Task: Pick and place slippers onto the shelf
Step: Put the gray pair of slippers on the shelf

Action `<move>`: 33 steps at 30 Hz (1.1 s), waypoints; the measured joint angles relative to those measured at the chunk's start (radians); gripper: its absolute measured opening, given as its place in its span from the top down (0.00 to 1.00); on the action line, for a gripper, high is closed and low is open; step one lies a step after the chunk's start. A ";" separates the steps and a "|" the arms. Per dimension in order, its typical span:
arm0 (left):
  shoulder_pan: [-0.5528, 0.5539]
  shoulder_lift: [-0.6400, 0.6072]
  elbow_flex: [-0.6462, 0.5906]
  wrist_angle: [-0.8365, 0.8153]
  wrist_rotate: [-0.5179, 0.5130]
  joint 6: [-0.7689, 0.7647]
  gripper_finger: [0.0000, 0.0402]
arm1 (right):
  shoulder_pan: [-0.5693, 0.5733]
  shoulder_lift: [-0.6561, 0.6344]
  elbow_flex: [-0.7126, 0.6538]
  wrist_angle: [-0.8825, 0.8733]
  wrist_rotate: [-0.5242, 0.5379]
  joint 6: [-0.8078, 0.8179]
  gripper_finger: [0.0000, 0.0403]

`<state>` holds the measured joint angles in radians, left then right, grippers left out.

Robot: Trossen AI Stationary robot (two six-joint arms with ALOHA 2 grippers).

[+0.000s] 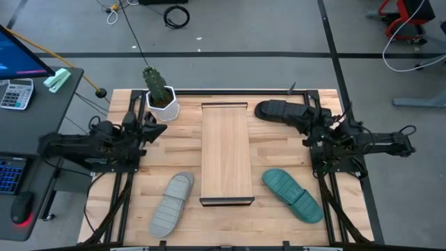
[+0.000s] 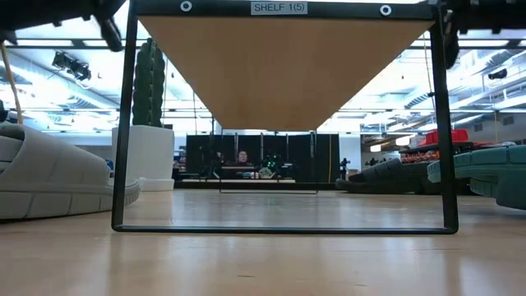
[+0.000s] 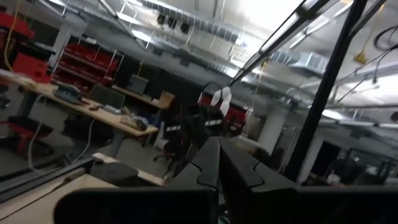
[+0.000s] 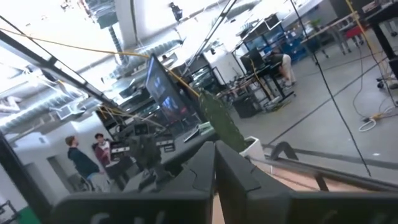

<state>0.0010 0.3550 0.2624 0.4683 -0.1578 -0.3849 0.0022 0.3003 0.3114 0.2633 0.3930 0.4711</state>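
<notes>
Both arms rest folded at the table's sides, left pincer (image 3: 217, 168) and right pincer (image 4: 214, 168) closed.

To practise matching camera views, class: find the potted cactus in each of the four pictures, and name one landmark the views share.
High view: the potted cactus stands at the table's far left, beside the shelf.
Low view: it is left of centre, behind the shelf's dark rail.
Left wrist view: not in it.
Right wrist view: it shows mid-picture, past the shut right gripper.
Shared landmark: the cactus's white pot.
</notes>
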 joint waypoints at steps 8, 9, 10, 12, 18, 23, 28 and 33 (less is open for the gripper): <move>0.000 0.182 0.142 0.007 -0.009 0.007 0.94 | 0.000 0.170 0.156 -0.001 0.000 -0.102 0.95; 0.000 0.197 0.158 0.005 -0.009 0.007 0.93 | 0.000 0.191 0.176 0.000 0.000 -0.117 0.95; 0.000 0.211 0.174 0.005 -0.009 0.006 0.93 | 0.000 0.209 0.195 0.000 0.000 -0.134 0.95; 0.000 0.231 0.203 0.008 -0.009 0.007 0.92 | 0.000 0.244 0.234 -0.001 0.000 -0.162 0.95; 0.000 0.261 0.251 0.007 -0.009 0.006 0.94 | 0.000 0.331 0.340 -0.005 0.000 -0.215 0.95; 0.000 0.260 0.255 0.005 -0.009 0.004 0.96 | 0.000 0.390 0.424 -0.005 -0.001 -0.217 0.95; 0.000 0.261 0.255 0.005 -0.009 -0.040 0.94 | 0.000 0.440 0.496 -0.013 -0.009 -0.161 0.95; 0.000 0.261 0.255 0.006 -0.009 -0.049 0.93 | 0.000 0.485 0.555 -0.086 -0.041 -0.133 0.95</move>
<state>0.0010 0.6165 0.5171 0.4744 -0.1669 -0.4335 0.0025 0.7850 0.8662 0.1769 0.3523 0.3385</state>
